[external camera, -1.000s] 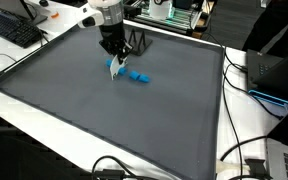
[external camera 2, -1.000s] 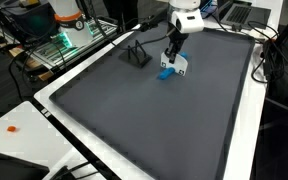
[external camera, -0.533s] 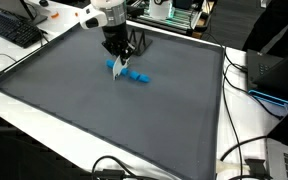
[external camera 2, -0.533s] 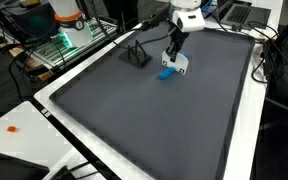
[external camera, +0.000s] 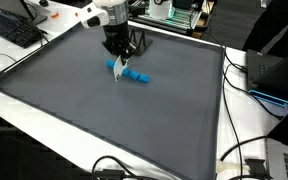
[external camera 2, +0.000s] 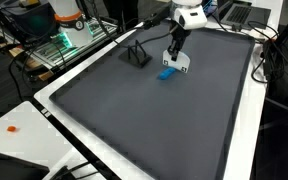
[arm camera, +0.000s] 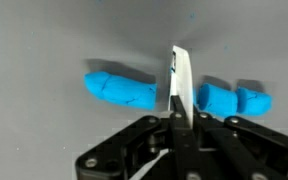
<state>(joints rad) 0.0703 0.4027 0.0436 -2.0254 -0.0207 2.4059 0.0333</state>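
Observation:
My gripper [arm camera: 177, 118] is shut on a thin white blade [arm camera: 181, 82] that points away from the wrist, edge-on to the camera. Behind the blade, on the grey mat [arm camera: 44, 40], lies a row of blue dough. A longer blue roll [arm camera: 119, 89] lies left of the blade and two short blue pieces [arm camera: 234, 99] lie right of it. In both exterior views the gripper [external camera: 119, 58] [external camera 2: 174, 55] hangs straight down over the blue dough [external camera: 136, 76] [external camera 2: 166, 73] near the mat's far end, with the white blade [external camera 2: 182, 66] at its tip.
A small black stand [external camera: 139, 44] [external camera 2: 135, 55] sits on the mat just beyond the dough. The mat [external camera: 104, 120] has a raised dark rim. A keyboard [external camera: 14, 30], cables [external camera: 246, 160] and electronics surround it on white tables. A small orange object [external camera 2: 12, 128] lies off the mat.
The gripper with the white blade has shifted slightly sideways along the row of blue dough. The dough pieces lie where they were.

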